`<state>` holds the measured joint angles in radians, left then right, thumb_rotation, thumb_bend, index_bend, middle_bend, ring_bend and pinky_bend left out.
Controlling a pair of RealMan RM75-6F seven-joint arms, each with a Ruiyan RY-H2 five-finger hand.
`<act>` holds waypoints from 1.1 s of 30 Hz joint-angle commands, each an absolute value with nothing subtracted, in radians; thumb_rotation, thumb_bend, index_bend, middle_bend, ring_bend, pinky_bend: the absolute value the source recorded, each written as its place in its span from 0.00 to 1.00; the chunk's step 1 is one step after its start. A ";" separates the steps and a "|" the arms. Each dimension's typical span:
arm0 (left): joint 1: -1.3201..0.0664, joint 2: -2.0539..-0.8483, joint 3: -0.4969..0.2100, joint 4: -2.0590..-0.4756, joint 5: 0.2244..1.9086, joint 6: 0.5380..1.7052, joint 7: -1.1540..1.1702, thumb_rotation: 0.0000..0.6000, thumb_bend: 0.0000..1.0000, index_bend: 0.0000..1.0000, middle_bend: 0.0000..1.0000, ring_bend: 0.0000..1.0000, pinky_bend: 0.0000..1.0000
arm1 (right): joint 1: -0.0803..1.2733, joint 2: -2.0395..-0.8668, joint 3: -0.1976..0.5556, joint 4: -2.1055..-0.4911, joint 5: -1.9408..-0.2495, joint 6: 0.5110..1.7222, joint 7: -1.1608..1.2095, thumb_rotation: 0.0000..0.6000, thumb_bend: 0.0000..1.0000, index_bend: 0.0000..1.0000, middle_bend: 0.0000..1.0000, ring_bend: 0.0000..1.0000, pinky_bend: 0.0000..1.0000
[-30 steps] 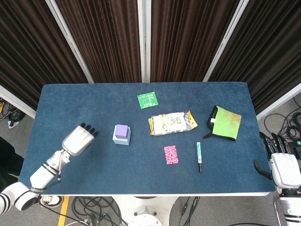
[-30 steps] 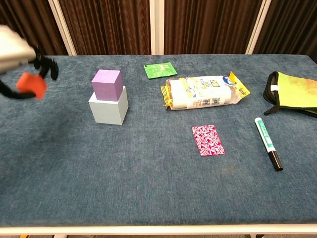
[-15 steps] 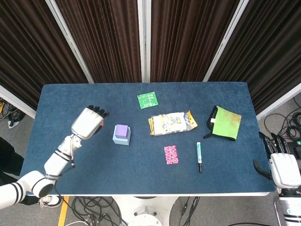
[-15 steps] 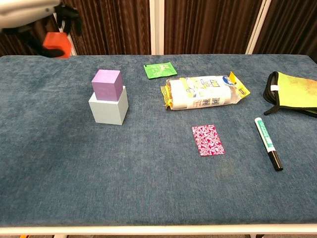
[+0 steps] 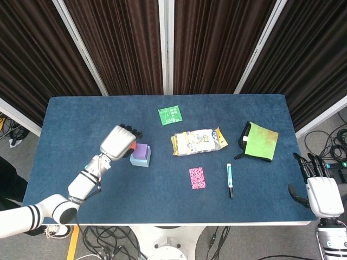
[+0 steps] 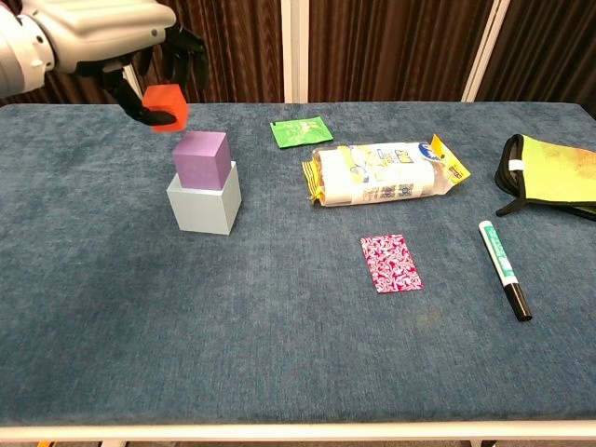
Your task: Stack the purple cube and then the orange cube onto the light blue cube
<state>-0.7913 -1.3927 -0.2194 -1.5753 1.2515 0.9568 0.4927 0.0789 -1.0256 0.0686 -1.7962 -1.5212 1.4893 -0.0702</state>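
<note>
The purple cube (image 6: 201,157) sits on top of the light blue cube (image 6: 204,200), which stands on the table (image 6: 186,335); taking that stack as the landmark, the orange cube (image 6: 167,105) is held in the air by the left hand (image 6: 116,37) just above and to the stack's left, apart from the purple cube; behind and to the right of the stack lies a sachet (image 6: 301,130); directly right of it lies a snack packet (image 6: 386,174); right and nearer the front lies a patterned card (image 6: 390,263); further right lies a marker pen (image 6: 504,269); furthest right, behind the pen, lies a pouch (image 6: 549,178); the right hand (image 5: 322,192) hangs off the table's right front corner.
</note>
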 commanded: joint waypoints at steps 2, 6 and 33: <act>-0.808 -1.387 -0.232 -1.599 1.194 0.940 0.511 1.00 0.33 0.45 0.64 0.44 0.50 | 0.080 -1.026 0.069 -1.797 -1.519 1.486 -0.075 1.00 0.28 0.02 0.16 0.00 0.00; -0.822 -1.385 -0.237 -1.632 1.129 0.934 0.540 1.00 0.33 0.45 0.64 0.44 0.50 | 0.083 -1.026 0.068 -1.800 -1.517 1.481 -0.079 1.00 0.28 0.02 0.16 0.00 0.00; -0.891 -1.415 -0.175 -1.608 1.153 0.926 0.585 1.00 0.33 0.45 0.64 0.44 0.50 | 0.085 -1.024 0.070 -1.797 -1.502 1.473 -0.073 1.00 0.28 0.02 0.16 0.00 0.00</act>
<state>-0.8907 -1.4146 -0.1752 -1.6085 1.1539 0.9262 0.5852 0.0846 -1.0242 0.0701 -1.7967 -1.5016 1.4732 -0.0729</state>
